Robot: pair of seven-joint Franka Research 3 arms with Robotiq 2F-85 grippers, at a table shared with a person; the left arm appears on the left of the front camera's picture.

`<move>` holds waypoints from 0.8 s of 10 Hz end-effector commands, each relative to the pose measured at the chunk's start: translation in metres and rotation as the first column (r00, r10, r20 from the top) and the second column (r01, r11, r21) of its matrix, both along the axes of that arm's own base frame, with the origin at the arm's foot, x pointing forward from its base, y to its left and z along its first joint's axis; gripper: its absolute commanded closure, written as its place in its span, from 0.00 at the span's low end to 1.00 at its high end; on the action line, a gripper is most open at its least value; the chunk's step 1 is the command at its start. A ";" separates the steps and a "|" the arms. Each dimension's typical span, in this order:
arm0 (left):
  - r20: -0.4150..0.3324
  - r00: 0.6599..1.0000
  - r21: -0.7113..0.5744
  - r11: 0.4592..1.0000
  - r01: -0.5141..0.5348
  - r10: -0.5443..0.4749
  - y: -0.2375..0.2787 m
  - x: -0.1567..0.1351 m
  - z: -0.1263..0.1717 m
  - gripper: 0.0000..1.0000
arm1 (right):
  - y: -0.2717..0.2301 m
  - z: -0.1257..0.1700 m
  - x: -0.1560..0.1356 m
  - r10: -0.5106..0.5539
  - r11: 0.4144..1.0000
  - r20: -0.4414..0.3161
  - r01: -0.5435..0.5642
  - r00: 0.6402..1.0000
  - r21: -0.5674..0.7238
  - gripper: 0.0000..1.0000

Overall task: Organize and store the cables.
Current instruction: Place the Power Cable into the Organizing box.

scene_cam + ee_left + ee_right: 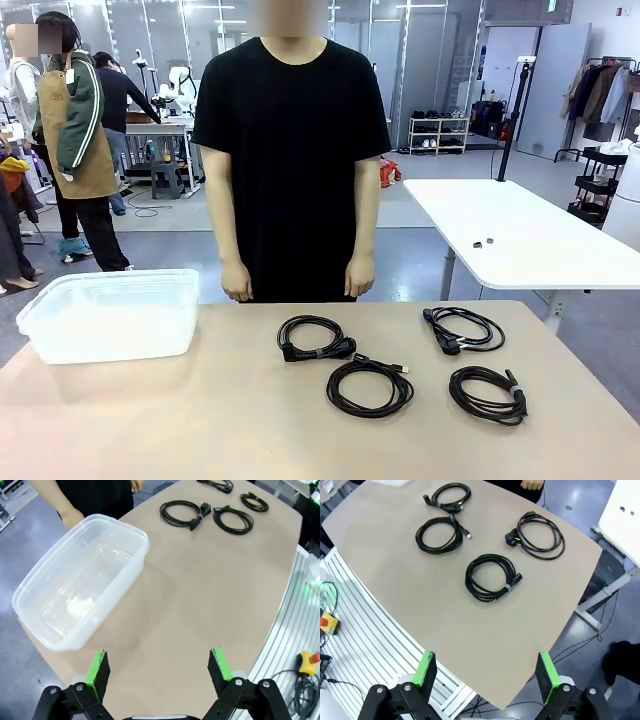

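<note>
Left pincer (159, 670) and right pincer (486, 672): both apart, empty, above the worktop (200, 420). Cables (333, 390): four separate coils lying flat, centre to 3 o'clock. Clear tub (110, 335) at 10 o'clock. Person (290, 150) standing at 12 o'clock.

Nothing legible found: no readable text, label, brand or number on the cables (342, 349), plastic tub (110, 338) or counter (200, 420).

In the left wrist view, the picture's top edge cuts off the cable (222, 485) toward the table's (200, 605) far right corner. In the right wrist view it crops the person's hand (532, 484). Some plug types can be made out.
</note>
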State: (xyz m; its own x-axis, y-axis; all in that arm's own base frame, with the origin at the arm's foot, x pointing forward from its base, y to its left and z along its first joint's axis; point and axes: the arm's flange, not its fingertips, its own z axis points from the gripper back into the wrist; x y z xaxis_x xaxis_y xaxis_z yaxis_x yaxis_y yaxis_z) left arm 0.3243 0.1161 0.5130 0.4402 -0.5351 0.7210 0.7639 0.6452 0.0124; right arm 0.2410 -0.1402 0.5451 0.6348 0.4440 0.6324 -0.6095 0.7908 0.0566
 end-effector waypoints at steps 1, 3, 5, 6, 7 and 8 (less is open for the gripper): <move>0.002 1.000 0.006 1.000 0.018 -0.018 0.000 0.000 -0.001 0.00 | 0.004 0.000 0.002 0.010 1.000 -0.005 -0.010 1.000 -0.008 0.00; 0.002 1.000 0.006 1.000 0.018 -0.018 0.000 0.000 -0.001 0.00 | 0.004 0.000 0.002 0.010 1.000 -0.005 -0.010 1.000 -0.008 0.00; 0.002 1.000 0.006 1.000 0.018 -0.018 0.000 0.000 -0.001 0.00 | 0.004 0.000 0.002 0.010 1.000 -0.005 -0.010 1.000 -0.008 0.00; 0.002 1.000 0.006 1.000 0.018 -0.018 0.000 0.000 -0.001 0.00 | 0.004 0.000 0.002 0.010 1.000 -0.005 -0.010 1.000 -0.008 0.00; 0.002 1.000 0.006 1.000 0.018 -0.018 0.000 0.000 -0.001 0.00 | 0.004 0.000 0.002 0.010 1.000 -0.005 -0.010 1.000 -0.008 0.00; 0.002 1.000 0.006 1.000 0.018 -0.018 0.000 0.000 -0.001 0.00 | 0.004 0.000 0.002 0.010 1.000 -0.005 -0.010 1.000 -0.008 0.00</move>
State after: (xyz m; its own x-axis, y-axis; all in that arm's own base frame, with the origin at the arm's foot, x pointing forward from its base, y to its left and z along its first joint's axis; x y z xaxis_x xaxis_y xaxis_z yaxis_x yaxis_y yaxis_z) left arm 0.3241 0.1156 0.5133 0.4401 -0.5375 0.7193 0.7643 0.6447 0.0142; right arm 0.2413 -0.1387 0.5455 0.6341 0.4480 0.6303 -0.6113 0.7896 0.0538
